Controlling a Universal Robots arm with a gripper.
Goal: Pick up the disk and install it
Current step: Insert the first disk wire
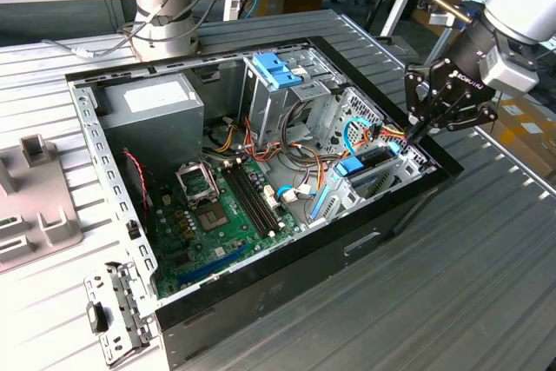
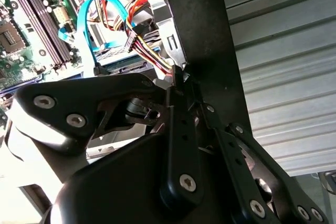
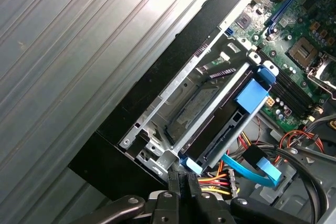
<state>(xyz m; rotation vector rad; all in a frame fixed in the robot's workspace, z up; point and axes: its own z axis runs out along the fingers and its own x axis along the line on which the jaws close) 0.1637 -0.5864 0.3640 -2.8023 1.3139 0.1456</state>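
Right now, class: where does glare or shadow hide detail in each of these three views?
In the exterior view, light is even; the computer case has dark outer walls. In the first wrist view, glare whitens the ribbed metal table, yet the disk reads clearly. In the second wrist view, the gripper is dark and near, with a bright patch beside it.

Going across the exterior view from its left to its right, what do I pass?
Grey plastic stand → power supply box → motherboard → blue latch on the tall cage → disk sitting in its bay → gripper.
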